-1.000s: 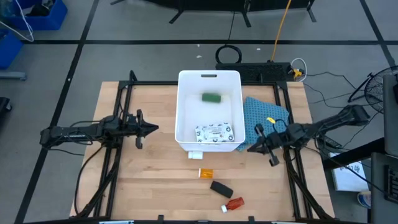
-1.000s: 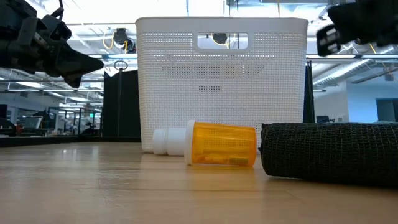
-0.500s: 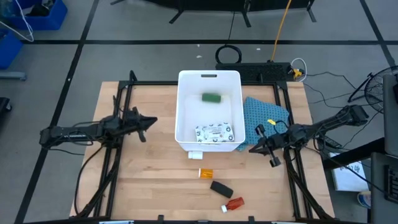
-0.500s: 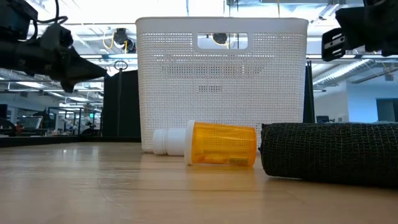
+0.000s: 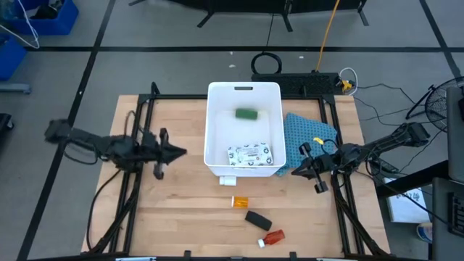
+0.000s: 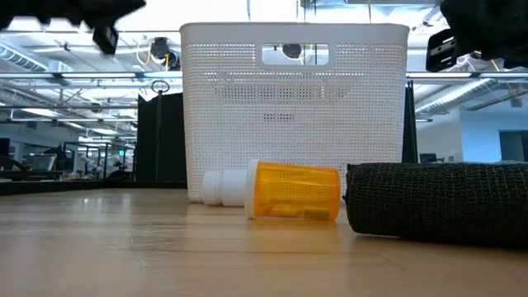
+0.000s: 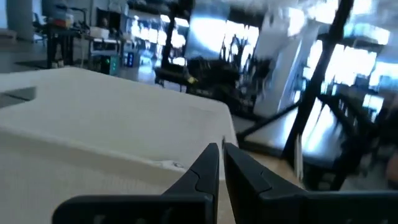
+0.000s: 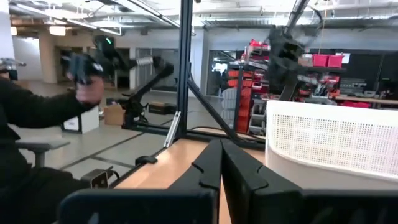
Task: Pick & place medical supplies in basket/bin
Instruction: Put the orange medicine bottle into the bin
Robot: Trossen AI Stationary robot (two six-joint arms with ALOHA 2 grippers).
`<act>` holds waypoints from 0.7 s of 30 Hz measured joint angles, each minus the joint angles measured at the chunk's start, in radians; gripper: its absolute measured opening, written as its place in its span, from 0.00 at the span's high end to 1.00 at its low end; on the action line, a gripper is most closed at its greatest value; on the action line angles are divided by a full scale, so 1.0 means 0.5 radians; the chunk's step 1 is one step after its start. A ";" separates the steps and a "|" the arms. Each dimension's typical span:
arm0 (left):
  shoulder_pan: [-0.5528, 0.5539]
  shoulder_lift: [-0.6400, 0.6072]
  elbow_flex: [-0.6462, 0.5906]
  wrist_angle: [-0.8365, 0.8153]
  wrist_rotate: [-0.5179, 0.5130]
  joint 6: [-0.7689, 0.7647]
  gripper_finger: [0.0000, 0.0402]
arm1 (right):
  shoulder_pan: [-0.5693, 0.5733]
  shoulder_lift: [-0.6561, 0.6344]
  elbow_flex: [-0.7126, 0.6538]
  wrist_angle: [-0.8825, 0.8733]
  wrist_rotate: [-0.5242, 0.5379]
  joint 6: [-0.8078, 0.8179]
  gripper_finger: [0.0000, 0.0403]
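A white tub (image 5: 243,92) with perforated walls is noted. A green block (image 5: 247,113) and a white packet (image 5: 249,154) with dark print are seen inside it. An orange vial (image 5: 240,201) with a white cap, a black block (image 5: 257,218), a red bottle (image 5: 273,236), a blue patterned cloth (image 5: 308,134) and a light wooden table (image 5: 181,210) are recorded.

You've got the tub (image 5: 243,130) mid-table w/ block (image 5: 247,113) and packet (image 5: 250,154) inside. Near side: vial (image 5: 240,201), black block (image 5: 258,219), bottle (image 5: 272,237), probably apart. Cloth (image 5: 310,133) lies right of tub.
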 joint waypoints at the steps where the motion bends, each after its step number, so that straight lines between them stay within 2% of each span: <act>1: -0.095 0.132 0.107 -0.022 -0.086 0.080 0.94 | 0.000 0.000 0.000 -0.002 -0.004 -0.022 1.00; 7: -0.484 0.822 0.754 -0.034 -0.569 0.510 0.94 | 0.000 0.002 -0.001 -0.052 -0.007 -0.082 1.00; 10: -0.591 1.070 1.072 -0.084 -0.765 0.525 0.94 | 0.000 0.002 -0.001 -0.067 -0.008 -0.093 1.00; 17: -0.650 1.653 1.809 -0.860 -0.733 0.137 0.94 | -0.001 0.002 -0.002 -0.085 -0.006 -0.056 1.00; 21: -0.731 2.034 2.092 -1.021 -0.725 0.275 0.94 | -0.001 0.002 -0.002 -0.077 -0.006 -0.038 1.00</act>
